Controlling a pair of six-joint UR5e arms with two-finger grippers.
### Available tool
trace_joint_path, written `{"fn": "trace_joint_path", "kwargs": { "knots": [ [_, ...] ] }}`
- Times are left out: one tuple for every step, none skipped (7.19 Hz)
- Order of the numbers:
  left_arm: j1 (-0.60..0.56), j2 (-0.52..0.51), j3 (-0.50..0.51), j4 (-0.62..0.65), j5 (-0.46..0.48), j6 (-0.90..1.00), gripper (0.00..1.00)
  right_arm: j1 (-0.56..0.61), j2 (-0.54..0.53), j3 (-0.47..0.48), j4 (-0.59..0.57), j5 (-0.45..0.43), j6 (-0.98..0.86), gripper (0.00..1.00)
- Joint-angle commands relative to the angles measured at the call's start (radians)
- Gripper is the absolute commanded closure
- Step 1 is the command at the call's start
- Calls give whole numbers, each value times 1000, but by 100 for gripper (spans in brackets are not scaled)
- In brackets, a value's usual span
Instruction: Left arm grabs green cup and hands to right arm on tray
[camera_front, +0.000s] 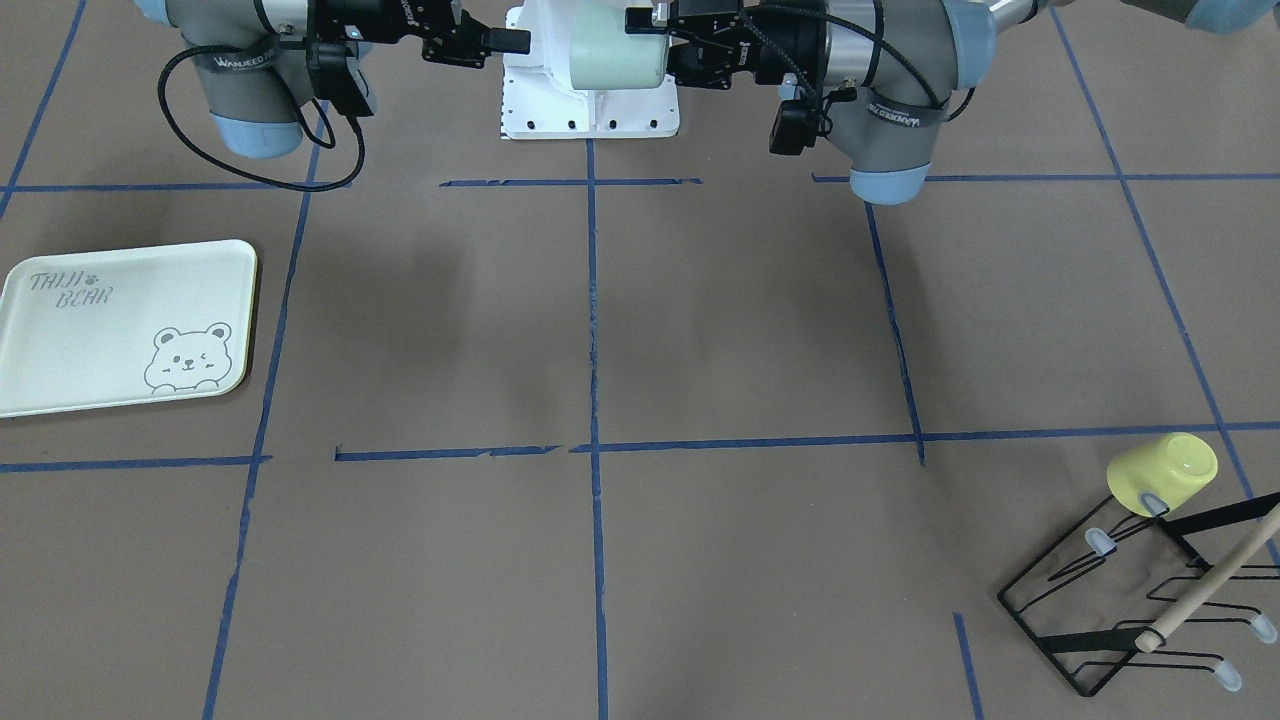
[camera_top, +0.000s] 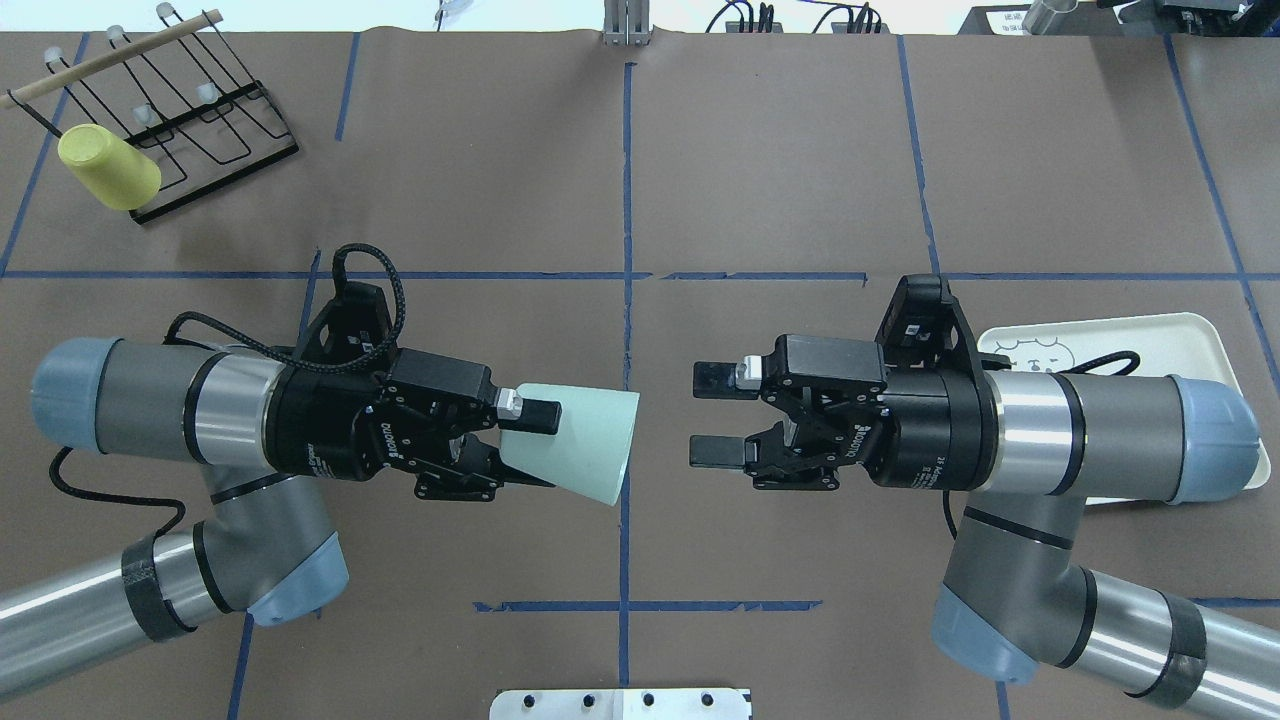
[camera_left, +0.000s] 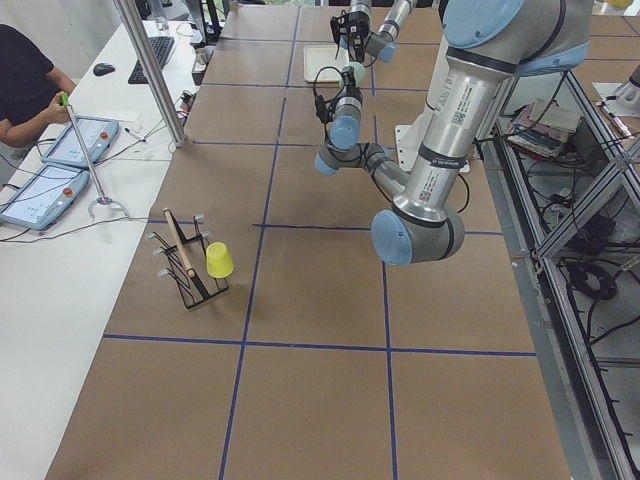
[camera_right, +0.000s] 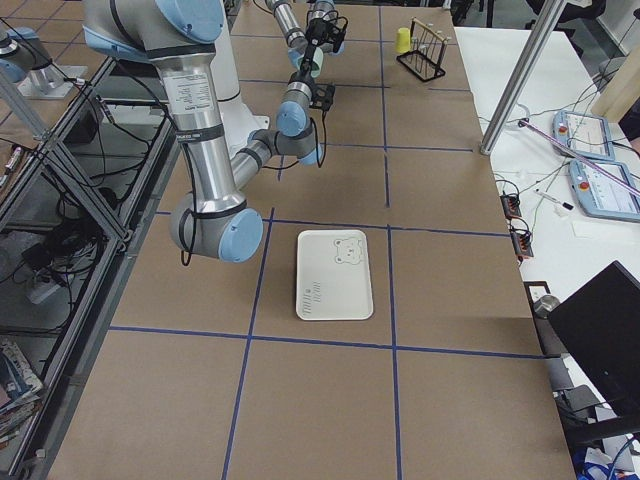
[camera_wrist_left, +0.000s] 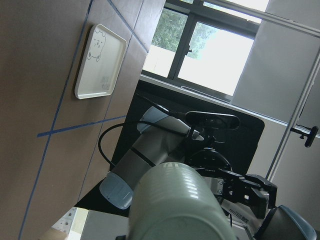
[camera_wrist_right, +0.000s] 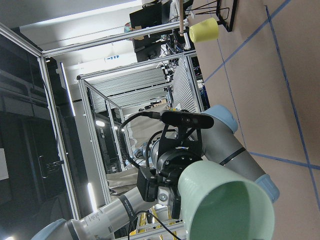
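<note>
robotics lab, taped table (camera_top: 780, 150), teach pendants (camera_left: 82, 141)

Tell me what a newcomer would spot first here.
Mid-table, the left gripper holds the green cup sideways, mouth toward the open right gripper, a gap between them. The tray lies on the robot's right; a yellow cup sits on the rack at the far left.

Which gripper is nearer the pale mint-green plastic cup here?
Left. The left gripper holds the pale mint-green plastic cup by its base end, jaws shut on it. The right gripper faces the cup's open mouth across a gap, jaws open, not touching.
</note>
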Motion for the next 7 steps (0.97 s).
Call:
{"fn": "trace_joint_path", "kwargs": {
  "knots": [
    [45, -3, -7, -7, 32, -2, 61, -5, 20, -1, -2, -2, 0, 4],
    [68, -6, -4, -29, 87, -2, 61, -15, 27, -2, -2, -7, -2, 4],
    [85, -7, 1, -43, 112, -2, 61, -23, 27, -2, -2, -7, -2, 4],
    [85, -7, -2, -43, 118, 0, 61, -28, 27, -4, -2, -7, -3, 4],
    [87, -7, 1, -43, 132, 2, 60, -34, 28, -4, -4, -7, -3, 5],
    [88, -9, 4, -44, 139, 2, 60, -38, 39, -7, -4, -13, -5, 6],
    [88, -9, 5, -43, 143, 3, 59, -48, 42, -8, -5, -22, -5, 12]
  ]
}}
